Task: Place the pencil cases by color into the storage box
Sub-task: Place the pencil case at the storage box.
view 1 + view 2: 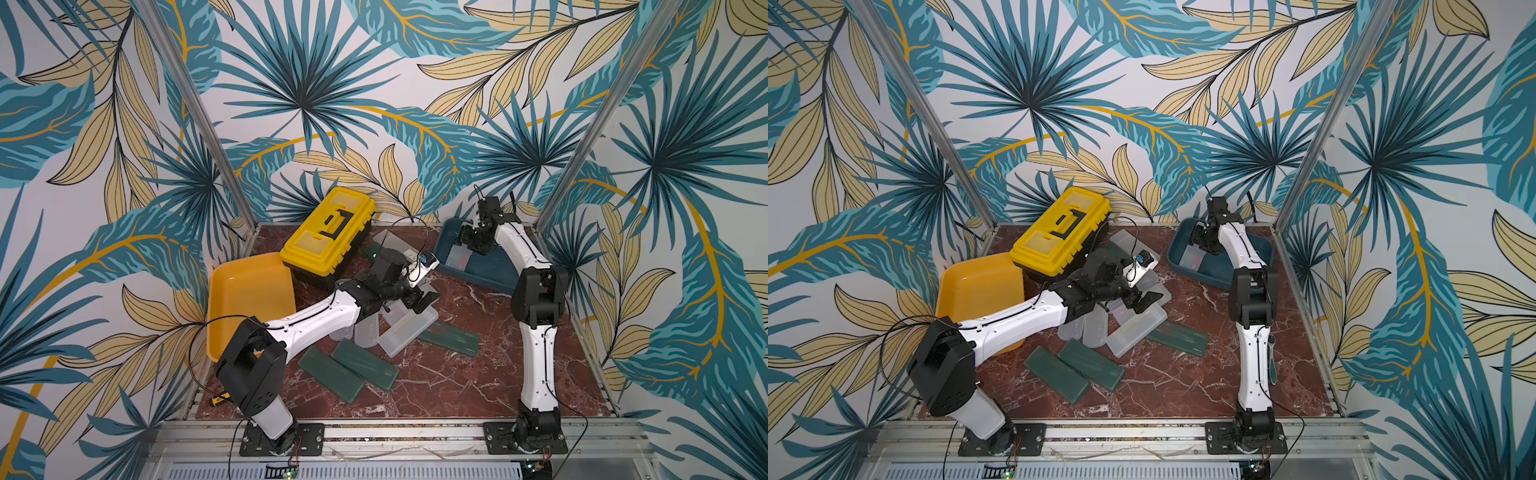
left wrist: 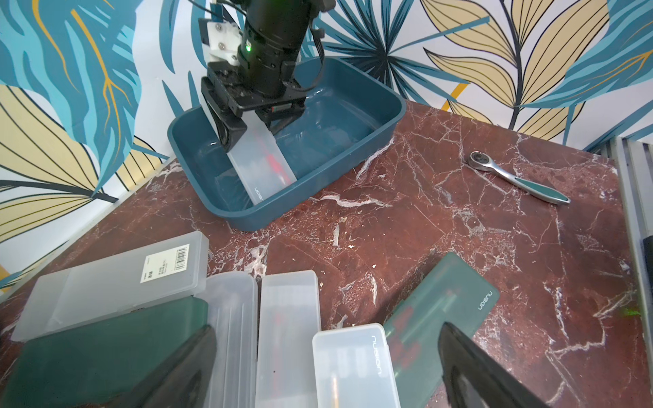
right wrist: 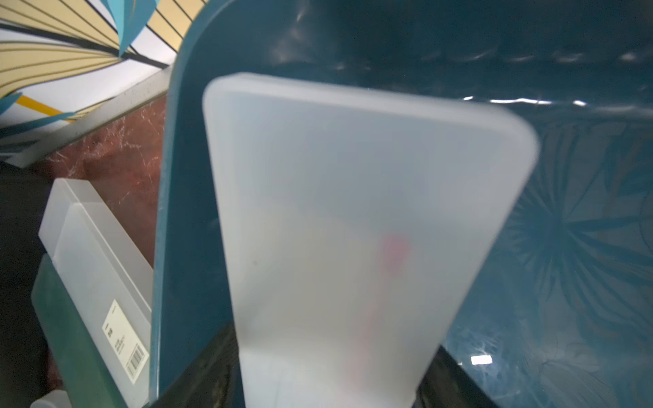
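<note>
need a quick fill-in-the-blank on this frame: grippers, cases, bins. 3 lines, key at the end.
1. The right gripper is shut on a ____ pencil case, not a green one.
2. The bin that this case dips into is ____, unlike the yellow bin.
3. The left gripper stands ____ above the pile of cases.
Missing words: white; blue; open.

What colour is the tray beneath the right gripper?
Dark teal. The tray shows best in the left wrist view.
</note>
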`<control>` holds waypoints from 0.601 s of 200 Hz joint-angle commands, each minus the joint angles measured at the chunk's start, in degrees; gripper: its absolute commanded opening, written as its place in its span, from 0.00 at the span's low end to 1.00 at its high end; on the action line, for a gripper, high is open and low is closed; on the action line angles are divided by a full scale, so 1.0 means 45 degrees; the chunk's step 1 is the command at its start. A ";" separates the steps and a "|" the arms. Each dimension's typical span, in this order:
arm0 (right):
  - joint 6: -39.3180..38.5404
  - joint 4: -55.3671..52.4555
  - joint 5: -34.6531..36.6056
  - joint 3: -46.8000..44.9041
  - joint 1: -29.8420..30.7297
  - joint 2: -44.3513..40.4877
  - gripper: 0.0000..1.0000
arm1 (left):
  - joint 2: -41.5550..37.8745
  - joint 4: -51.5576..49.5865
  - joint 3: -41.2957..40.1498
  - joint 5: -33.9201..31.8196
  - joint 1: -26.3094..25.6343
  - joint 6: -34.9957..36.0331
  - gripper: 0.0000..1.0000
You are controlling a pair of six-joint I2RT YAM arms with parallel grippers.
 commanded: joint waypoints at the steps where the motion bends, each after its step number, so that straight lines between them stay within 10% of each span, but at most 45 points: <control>1: -0.0428 -0.0528 -0.0552 -0.0948 0.0145 -0.0672 0.67 | -0.0512 0.0142 -0.0379 0.0351 0.0066 -0.0256 0.98; 120: -0.0993 -0.0980 -0.0297 -0.0932 0.0823 -0.0132 0.71 | -0.0512 0.0127 -0.0438 0.0378 0.0058 -0.0400 0.98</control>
